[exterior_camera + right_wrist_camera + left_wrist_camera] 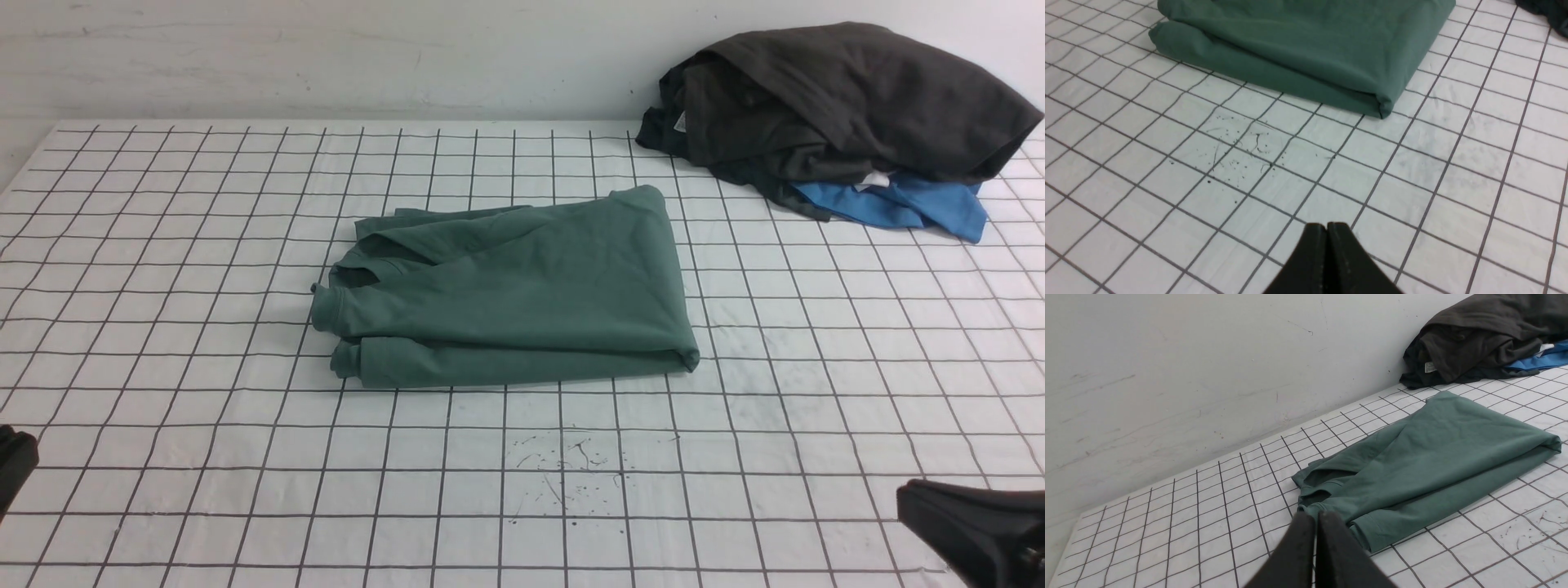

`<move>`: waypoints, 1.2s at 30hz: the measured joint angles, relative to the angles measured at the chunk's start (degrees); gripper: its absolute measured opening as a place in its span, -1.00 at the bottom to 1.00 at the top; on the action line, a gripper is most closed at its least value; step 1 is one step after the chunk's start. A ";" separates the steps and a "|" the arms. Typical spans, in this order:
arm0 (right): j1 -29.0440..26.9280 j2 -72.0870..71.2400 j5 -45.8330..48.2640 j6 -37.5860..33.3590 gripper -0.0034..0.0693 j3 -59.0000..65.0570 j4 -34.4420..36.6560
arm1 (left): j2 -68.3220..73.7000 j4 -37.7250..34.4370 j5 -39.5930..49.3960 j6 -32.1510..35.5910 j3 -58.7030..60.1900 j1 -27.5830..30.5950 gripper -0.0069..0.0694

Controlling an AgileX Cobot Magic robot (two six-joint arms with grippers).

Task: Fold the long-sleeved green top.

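The muted dark-green cotton long-sleeved top (522, 290) lies folded into a compact, roughly rectangular bundle near the middle of the white cloth-covered table with a black grid pattern (163, 327). Its neck opening and stacked layered edges face left, while the smooth folded edge runs along the right and near sides. A patch of small dark specks (567, 469) marks the cloth just in front of the bundle.

At the far right corner, against the pale wall (326, 57), a crumpled charcoal-black garment (841, 98) sits heaped on top of a bright blue garment (906, 204), well apart from the green top.

The black left gripper (1316, 522) is drawn back at the near left, its fingers pressed together with nothing between them, its tips close to the bundle's left end in the wrist view. The black right gripper (1327, 228) hangs over bare grid at the near right, likewise clenched and empty, apart from the top's near edge.
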 joint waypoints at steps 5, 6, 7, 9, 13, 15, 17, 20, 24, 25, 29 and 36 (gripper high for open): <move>-2.93 -8.95 -1.03 -0.06 -0.94 8.15 0.00 | 0.00 0.00 0.00 0.00 0.05 0.00 -0.84; -4.34 -11.60 -1.03 -0.06 -0.94 10.40 0.13 | 0.00 0.00 0.06 0.00 0.05 0.00 -0.84; -6.99 -15.89 -1.03 -0.06 -0.94 12.62 0.59 | 0.00 0.00 0.06 0.00 0.05 0.00 -0.84; -9.44 -19.58 -1.03 -0.06 -0.94 14.74 1.38 | 0.00 -0.06 0.06 0.00 0.05 0.00 -0.84; -21.31 -33.87 0.40 -0.06 -0.94 18.98 5.68 | 0.00 -0.06 0.06 0.00 0.05 0.00 -0.84; -25.12 -35.14 0.68 -0.11 -0.94 18.93 6.44 | -0.05 -0.06 0.06 0.00 0.05 0.00 -0.84; -27.77 -35.48 0.78 -0.29 -0.94 18.93 6.55 | -0.05 -0.06 0.12 0.00 0.05 0.00 -0.84; -29.69 -35.53 0.78 -0.35 -0.94 18.93 6.65 | -0.05 -0.19 0.19 0.00 0.05 0.00 -0.84; -29.76 -35.53 0.82 -0.42 -0.94 18.93 6.78 | -0.05 -0.19 0.19 0.00 0.05 0.00 -0.84; -29.76 -35.53 0.82 -0.42 -0.94 18.93 6.78 | -0.05 -0.19 0.19 0.00 0.05 0.00 -0.84; -29.76 -35.53 0.82 -0.43 -0.94 18.93 6.78 | -0.05 -0.24 0.19 0.00 0.05 0.00 -0.84; -29.76 -35.53 0.89 -0.43 -0.94 18.93 6.78 | -0.05 -0.24 0.19 0.00 0.05 0.00 -0.84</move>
